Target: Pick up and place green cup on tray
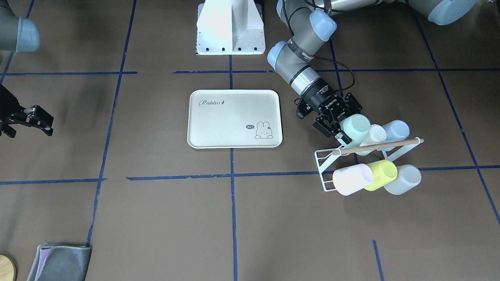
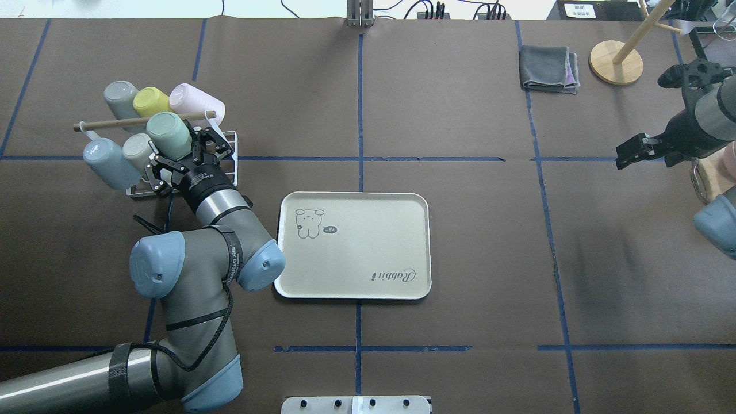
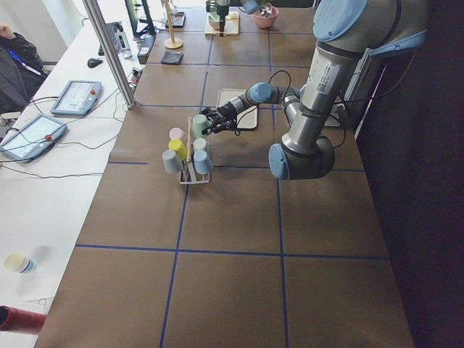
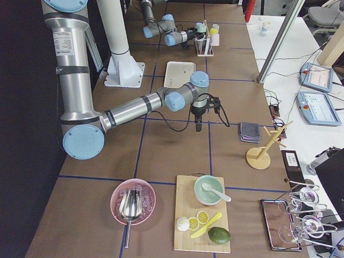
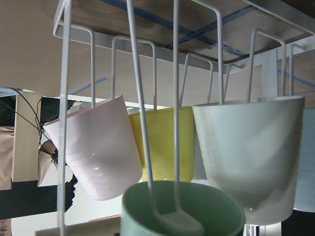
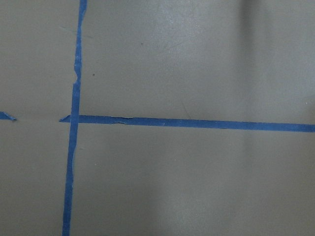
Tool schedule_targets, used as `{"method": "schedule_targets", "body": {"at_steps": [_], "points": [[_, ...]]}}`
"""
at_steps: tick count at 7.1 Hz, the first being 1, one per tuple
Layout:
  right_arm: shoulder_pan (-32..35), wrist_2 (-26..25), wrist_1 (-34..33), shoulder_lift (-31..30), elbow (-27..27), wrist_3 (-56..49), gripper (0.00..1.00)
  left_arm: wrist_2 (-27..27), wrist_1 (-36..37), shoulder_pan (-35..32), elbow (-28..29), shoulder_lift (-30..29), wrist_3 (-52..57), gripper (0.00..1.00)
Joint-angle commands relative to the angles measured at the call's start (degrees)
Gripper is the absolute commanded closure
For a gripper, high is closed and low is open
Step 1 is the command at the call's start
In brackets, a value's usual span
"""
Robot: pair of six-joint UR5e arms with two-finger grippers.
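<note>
The green cup [image 1: 354, 125] lies mouth toward my left gripper [image 1: 345, 125] at the near end of a white wire rack [image 1: 324, 171]. The fingers sit on either side of the cup's rim and look shut on it. In the overhead view the cup [image 2: 168, 135] overlaps the rack's wooden bar [image 2: 115, 122], with the left gripper [image 2: 176, 148] just in front of it. The left wrist view shows the cup's rim [image 5: 182, 209] with a rack prong still inside. The cream tray [image 1: 234, 95] lies flat and bare at mid-table [image 2: 353, 198]. My right gripper [image 1: 37, 121] hangs open far from both.
The rack also holds a pink cup [image 1: 351, 179], a yellow-green cup [image 1: 381, 175], a grey cup [image 1: 404, 179], a white cup [image 1: 374, 134] and a pale blue cup [image 1: 395, 129]. A folded grey cloth [image 2: 549, 69] and a wooden stand [image 2: 616, 62] sit at the far right.
</note>
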Motion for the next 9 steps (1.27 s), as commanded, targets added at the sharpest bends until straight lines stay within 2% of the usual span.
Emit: {"method": "schedule_targets", "body": {"at_steps": [1, 4, 7, 8, 9], "points": [[0.05, 0.08, 0.00, 0.00, 0.00, 0.00, 0.00, 0.00, 3.46, 0.09, -3.95, 0.10, 0.01, 0.69], [0.06, 0.08, 0.00, 0.00, 0.00, 0.00, 0.00, -0.09, 3.92, 0.00, -6.95, 0.45, 0.01, 0.68], [0.06, 0.08, 0.00, 0.09, 0.00, 0.00, 0.00, -0.88, 3.83, -1.14, -19.66, 0.63, 0.62, 0.68], [0.06, 0.08, 0.00, 0.09, 0.08, 0.00, 0.00, -4.19, 2.88, -1.31, -23.19, 0.63, 0.01, 0.69], [0.23, 0.08, 0.00, 0.09, 0.09, 0.00, 0.00, -9.44, -2.53, -1.84, -25.40, 0.46, -1.12, 0.70]]}}
